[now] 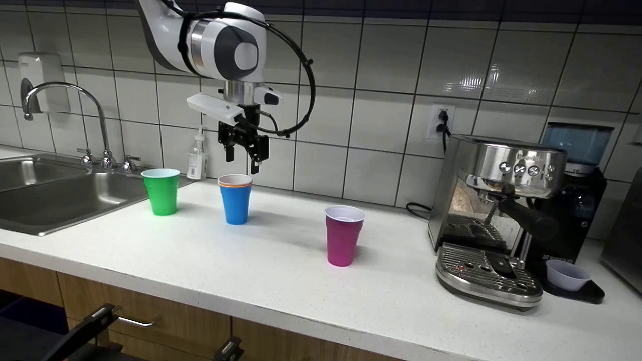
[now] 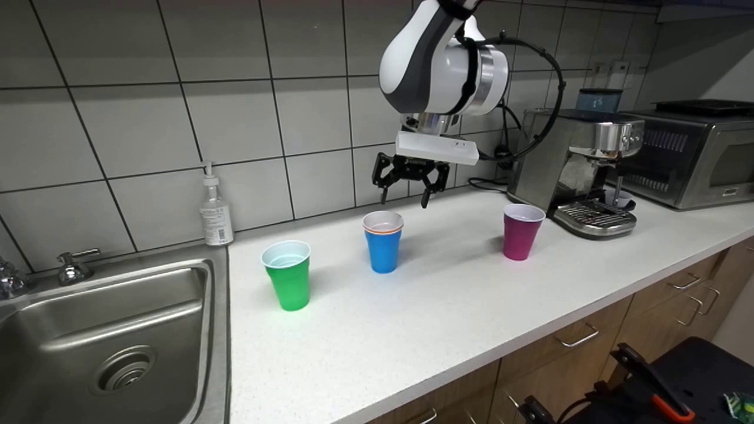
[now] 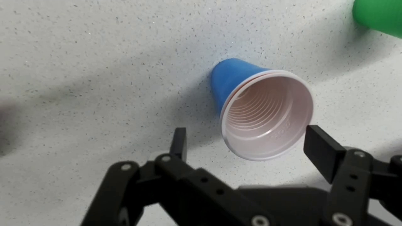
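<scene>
Gripper (image 2: 404, 202) hung wide, empty, above blue cup stack (image 2: 384, 253) near worktop (image 2: 459, 294) back edge; stack looked light, crushable, best pinched below rims (image 3: 278, 73).

Blue cup (image 2: 384, 253): smooth plastic; pincer (image 2: 404, 199): matt; sink (image 2: 217, 330): satin metal

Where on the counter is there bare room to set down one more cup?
The counter is bare between the blue cup and the purple cup, and from the green cup and blue cup to the front edge. It is crowded around the coffee machine, with grinder and bowl beside it, and by the blue cup, where the open gripper hangs higher up.
</scene>
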Robot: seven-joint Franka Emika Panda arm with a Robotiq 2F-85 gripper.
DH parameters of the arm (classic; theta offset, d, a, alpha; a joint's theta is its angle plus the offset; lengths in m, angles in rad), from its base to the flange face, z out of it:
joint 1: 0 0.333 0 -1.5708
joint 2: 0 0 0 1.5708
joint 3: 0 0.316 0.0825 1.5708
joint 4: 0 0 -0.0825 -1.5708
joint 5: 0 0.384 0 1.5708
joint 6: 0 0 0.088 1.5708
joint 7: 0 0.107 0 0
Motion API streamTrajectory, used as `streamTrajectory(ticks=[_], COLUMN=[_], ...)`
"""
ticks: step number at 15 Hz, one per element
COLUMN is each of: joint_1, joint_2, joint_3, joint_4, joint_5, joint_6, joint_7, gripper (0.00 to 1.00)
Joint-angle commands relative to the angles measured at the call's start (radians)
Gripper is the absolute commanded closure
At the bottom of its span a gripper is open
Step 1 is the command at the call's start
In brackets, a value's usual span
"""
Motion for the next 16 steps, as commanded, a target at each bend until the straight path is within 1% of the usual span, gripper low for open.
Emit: streamTrajectory(ticks=[1, 3, 9, 16], joint_1=[-0.012, -0.013, -0.013, -0.007], joint_2=[-0.001, 0.005, 0.035, 0.069], joint_3=[0.012, 0.013, 0.012, 0.005], joint_4=[0.001, 0.004, 0.014, 0.026], joint_5=[-0.006, -0.001, -0.002, -0.017], joint_6=[-0.003, 0.01, 0.079, 0.085], joint_7=[0.005, 0.003, 0.004, 0.021], gripper=[0.04, 0.0, 0.0, 0.0])
